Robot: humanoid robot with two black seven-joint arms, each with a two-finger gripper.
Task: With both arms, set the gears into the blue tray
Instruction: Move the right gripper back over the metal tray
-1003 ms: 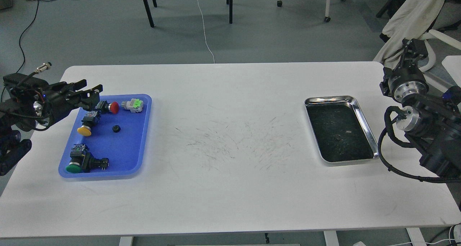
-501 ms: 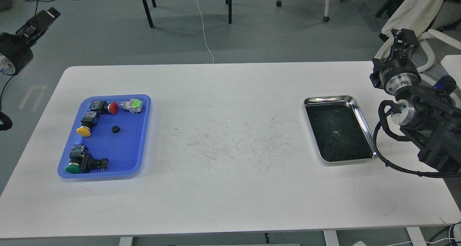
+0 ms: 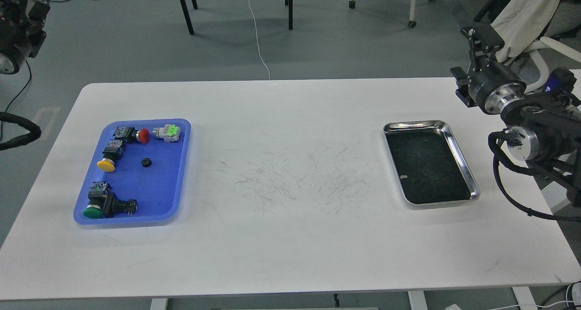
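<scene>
One gear [image 3: 145,162] lies in the blue tray [image 3: 177,174] among red [image 3: 137,135], yellow [image 3: 109,158] and green [image 3: 100,203] push-buttons. The steel tray [image 3: 460,153] is empty. The right gripper [image 3: 481,37] hangs above the table's far corner, its state unclear; the left gripper is partly in sight at the picture's top left.

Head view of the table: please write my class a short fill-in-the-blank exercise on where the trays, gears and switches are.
1. The gear in the blue tray lies to the right of the switch with the ____ cap.
2. No gear lies in the ____ tray.
3. The blue tray holds ____ gear(s).
4. The green-capped switch sits at the tray's ____ end.

Missing words: yellow; steel; one; near
</scene>
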